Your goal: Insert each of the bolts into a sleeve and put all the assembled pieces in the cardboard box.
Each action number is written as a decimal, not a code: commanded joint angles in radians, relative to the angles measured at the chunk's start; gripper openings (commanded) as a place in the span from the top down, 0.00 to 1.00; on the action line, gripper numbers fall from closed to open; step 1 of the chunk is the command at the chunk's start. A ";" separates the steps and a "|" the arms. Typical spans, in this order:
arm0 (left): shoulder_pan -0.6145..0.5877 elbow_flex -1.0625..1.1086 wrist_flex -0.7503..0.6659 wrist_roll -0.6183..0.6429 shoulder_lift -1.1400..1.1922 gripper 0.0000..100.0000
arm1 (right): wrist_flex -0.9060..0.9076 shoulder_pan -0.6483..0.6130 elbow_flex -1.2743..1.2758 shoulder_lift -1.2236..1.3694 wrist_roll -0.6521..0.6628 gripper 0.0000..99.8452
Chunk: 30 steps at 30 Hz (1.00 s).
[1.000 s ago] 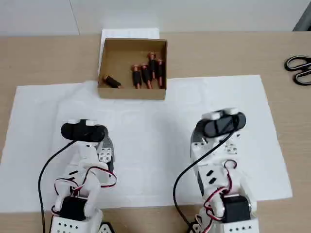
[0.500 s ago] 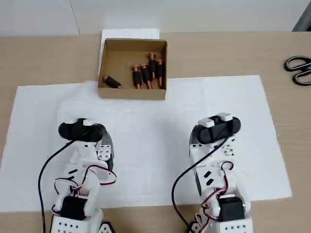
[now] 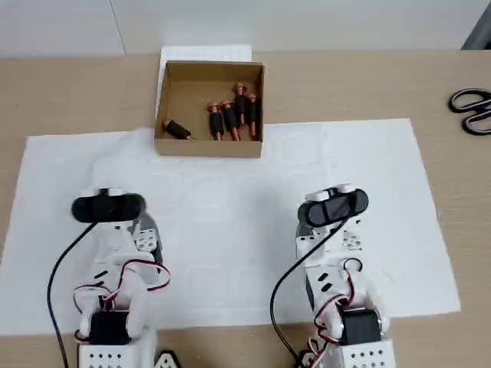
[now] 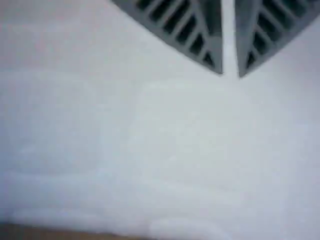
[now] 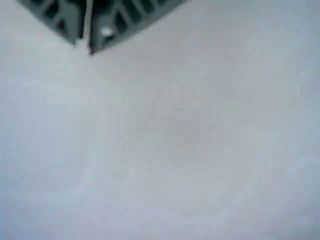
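The cardboard box stands at the back middle of the table. Inside it lie several assembled pieces, black sleeves with copper-coloured bolts, and one more piece lies apart at the box's left side. The left arm and the right arm are folded back near the front edge, far from the box. My left gripper hangs shut over bare white paper with nothing in it. My right gripper is likewise shut and empty above the paper.
A large white paper sheet covers the wooden table in front of the box. Black scissors lie at the far right edge. A smaller white sheet sticks out behind the box.
The right arm has drawn back slightly toward the table's front edge, away from the box. The left arm also shifted a little to the left. The pieces in the box have not moved.
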 commanded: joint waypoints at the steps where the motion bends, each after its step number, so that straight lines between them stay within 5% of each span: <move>1: -0.018 -0.002 0.008 0.002 -0.011 0.99 | 0.005 0.008 0.008 -0.012 0.003 1.00; 30: -0.021 -0.002 0.008 0.002 -0.011 0.99 | 0.107 0.004 0.006 -0.012 0.008 0.99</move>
